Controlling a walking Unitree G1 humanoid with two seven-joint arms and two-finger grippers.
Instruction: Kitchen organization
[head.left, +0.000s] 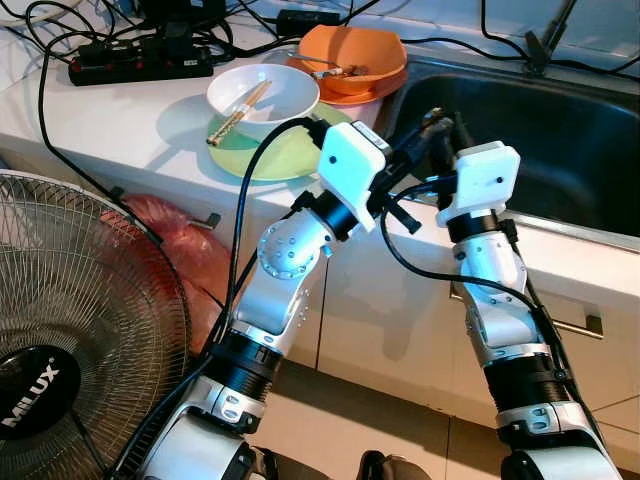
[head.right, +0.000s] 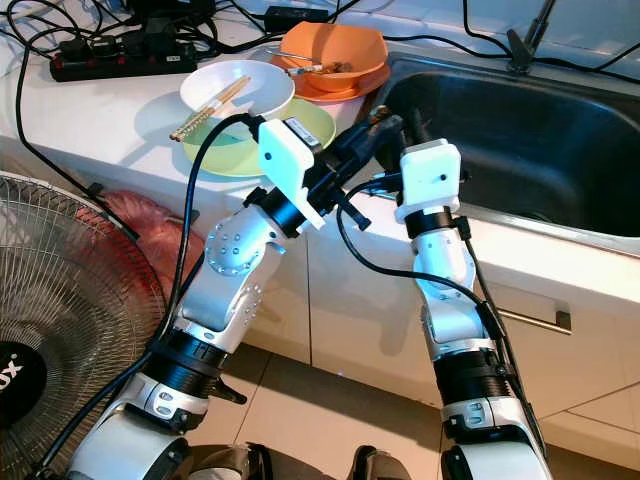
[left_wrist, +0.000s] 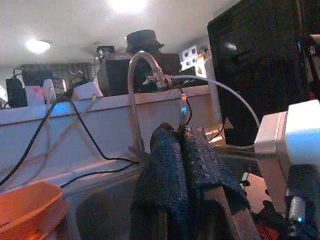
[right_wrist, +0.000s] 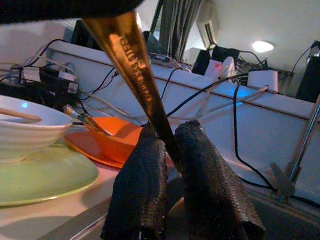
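A golden utensil handle (right_wrist: 137, 65) with engraved lettering is pinched between the pads of my right gripper (right_wrist: 170, 132), which is shut on it. Its wide upper end is under the black fingers of my left gripper (head.left: 432, 122), also shut, with a thin sliver of the utensil (left_wrist: 183, 107) poking past its tips. Both grippers meet over the left rim of the dark steel sink (head.left: 540, 140), my right gripper (head.left: 457, 135) just right of the left one. On the counter stand a white bowl (head.left: 285, 95) holding chopsticks (head.left: 238, 112) on a green plate (head.left: 270, 155), and an orange bowl (head.left: 365, 50).
A black power strip (head.left: 140, 58) and cables lie at the counter's back left. A standing fan (head.left: 80, 330) is on the floor at my left, with a red bag (head.left: 185, 250) behind it. The faucet (left_wrist: 137, 90) rises at the sink's far side. Cabinet fronts run below the counter.
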